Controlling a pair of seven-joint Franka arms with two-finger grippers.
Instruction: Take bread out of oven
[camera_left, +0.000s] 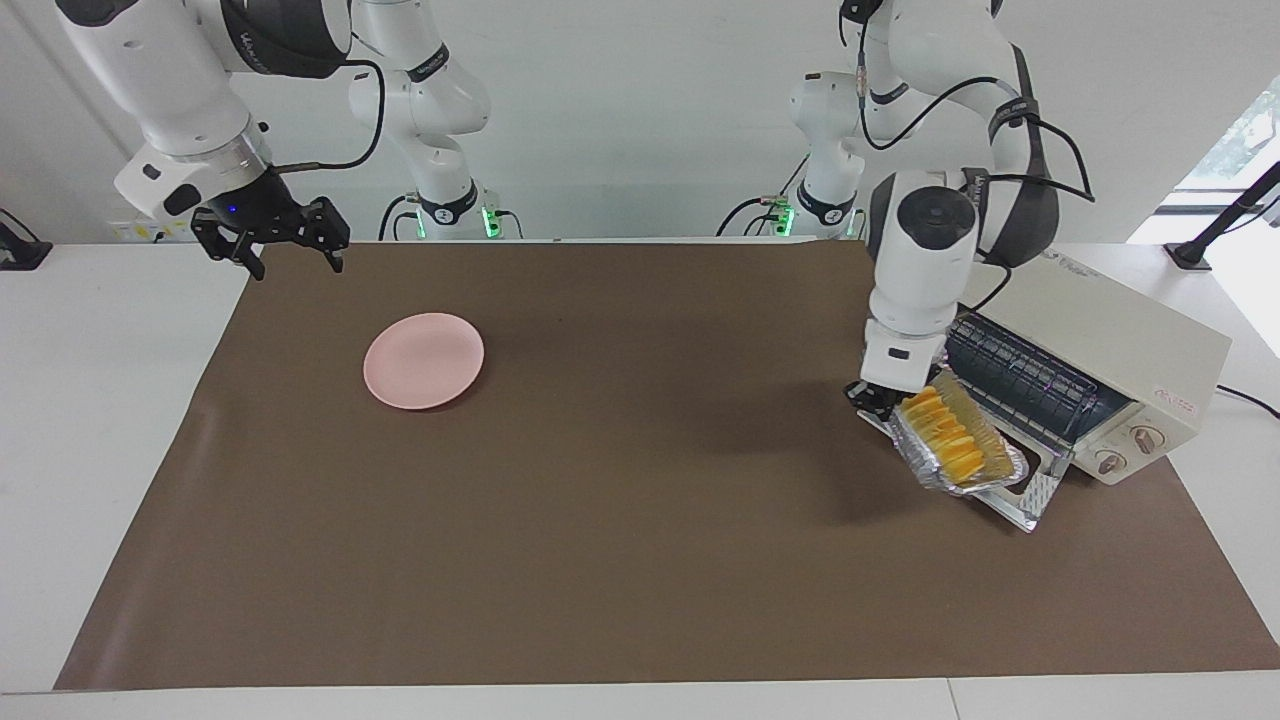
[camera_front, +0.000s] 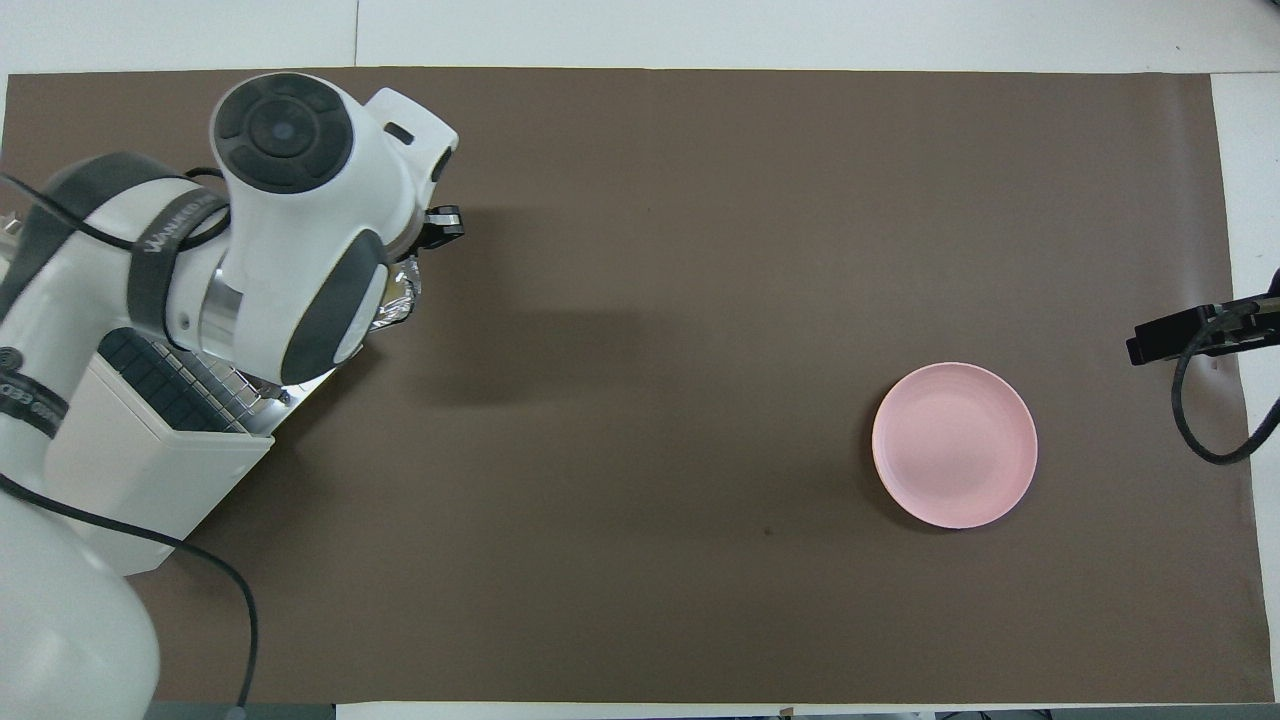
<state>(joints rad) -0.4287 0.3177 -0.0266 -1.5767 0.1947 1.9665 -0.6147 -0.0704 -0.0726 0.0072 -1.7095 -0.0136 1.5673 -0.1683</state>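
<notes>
The left gripper (camera_left: 880, 398) hung in the air over the lowered glass door (camera_left: 1030, 497) of the cream-white boxy toaster oven (camera_left: 1110, 340), clenched on the end of a crinkled silver foil tray (camera_left: 935, 462). That tray was lifted clear of the oven's mouth and tilted, its free end dipping toward the door. In the tray lay the small golden-yellow ridged loaf of bread (camera_left: 950, 437), out of the oven's chamber and over the door. In the overhead view the left arm's wrist hid most of this; only a gripper finger (camera_front: 447, 224) and a corner of foil (camera_front: 397, 300) showed past it. Inside the oven the dark wire rack (camera_left: 1015, 377) lay bare. The oven stood on the brown mat (camera_left: 640, 500) at the left arm's end of the table, its door opening toward the table's middle.

Well apart from the oven, toward the right arm's end, lay a round pink plate (camera_left: 424, 360). The right gripper (camera_left: 290, 243) waited in the air over the middle of the mat's edge at that end, its fingers spread and holding nothing.
</notes>
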